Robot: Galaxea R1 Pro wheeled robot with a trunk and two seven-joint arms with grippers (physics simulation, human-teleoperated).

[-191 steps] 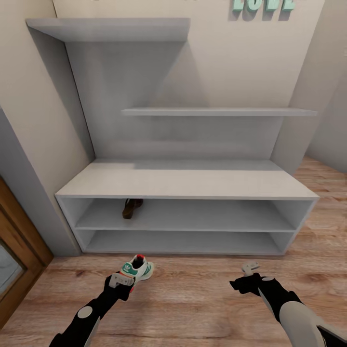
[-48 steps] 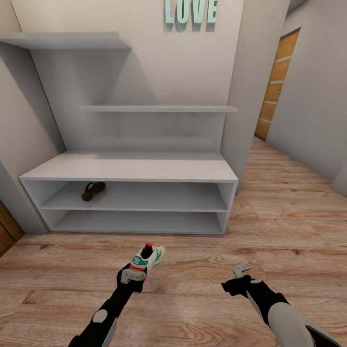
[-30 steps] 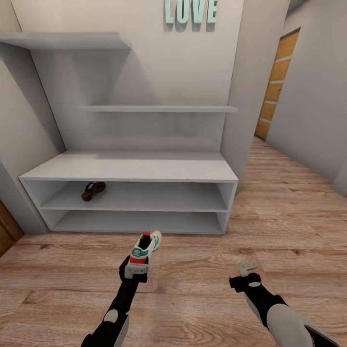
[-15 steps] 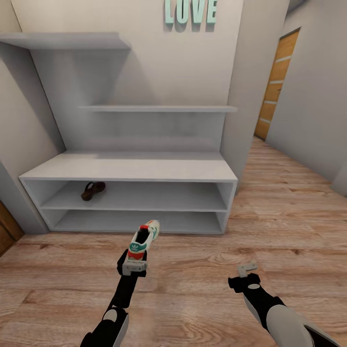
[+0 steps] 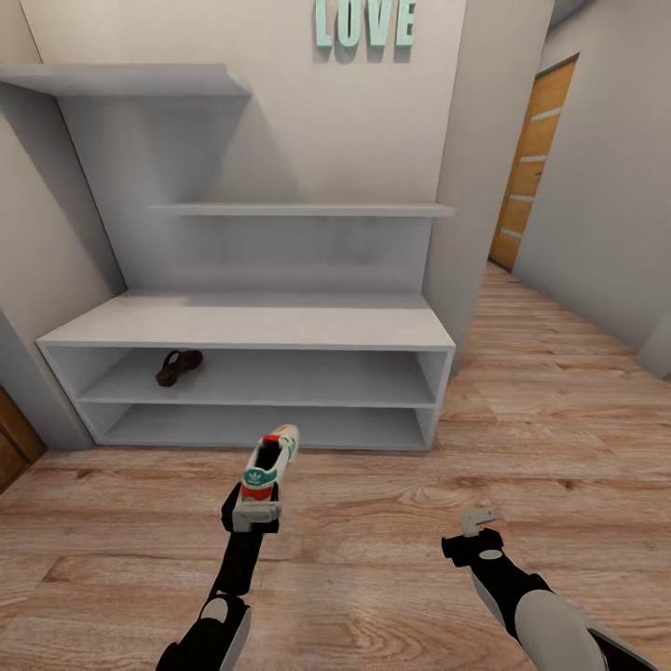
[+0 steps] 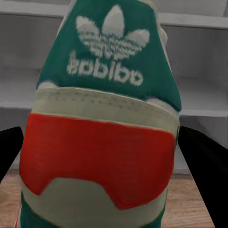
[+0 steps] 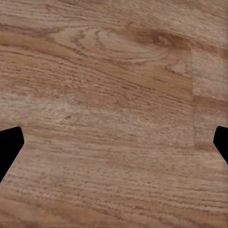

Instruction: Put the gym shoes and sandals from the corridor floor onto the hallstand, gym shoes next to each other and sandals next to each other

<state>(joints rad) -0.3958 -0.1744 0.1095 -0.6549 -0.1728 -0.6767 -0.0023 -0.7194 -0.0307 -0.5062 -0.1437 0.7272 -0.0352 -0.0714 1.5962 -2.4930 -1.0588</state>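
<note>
In front of the hallstand (image 5: pixel 252 326), the left hand (image 5: pixel 255 511) grips a gym shoe (image 5: pixel 267 462) by its heel, toe aimed at the shelves for sliding in, near the lone sandal (image 5: pixel 179 366); the right hand (image 5: pixel 478 518) hangs wide, empty.

Teal "LOVE" letters (image 5: pixel 364 23) sit on the wall at about 12 o'clock above the hallstand. The gym shoe (image 6: pixel 107 123) heel tab has a white trefoil logo plus lettering that reads like "bobibo".
</note>
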